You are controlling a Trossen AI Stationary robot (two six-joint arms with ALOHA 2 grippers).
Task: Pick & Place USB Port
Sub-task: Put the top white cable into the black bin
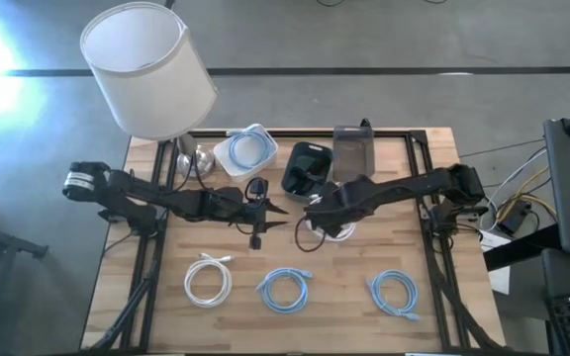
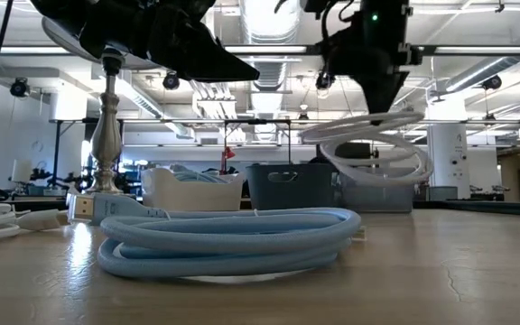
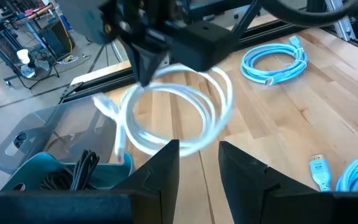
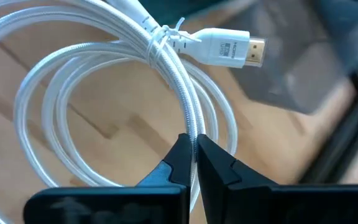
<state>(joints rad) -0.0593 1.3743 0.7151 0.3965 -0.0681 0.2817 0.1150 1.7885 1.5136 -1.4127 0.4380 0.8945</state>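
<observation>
Wooden table (image 1: 433,297): right gripper (image 4: 194,163) pinches the white cable (image 4: 185,93); lift steadily, left gripper (image 3: 197,163) waiting open.

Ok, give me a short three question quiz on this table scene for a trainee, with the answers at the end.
1. True or false: the right gripper has its jaws shut on the white cable coil.
2. How many light blue cable coils lie on the bare wooden table, outside the bins?
A. one B. two C. four
3. Fill in: the lifted coil hangs off the table, near the ____ bin.

Key: 1 true. 2 B: one at the front middle, another front right. 3 dark blue.
</observation>
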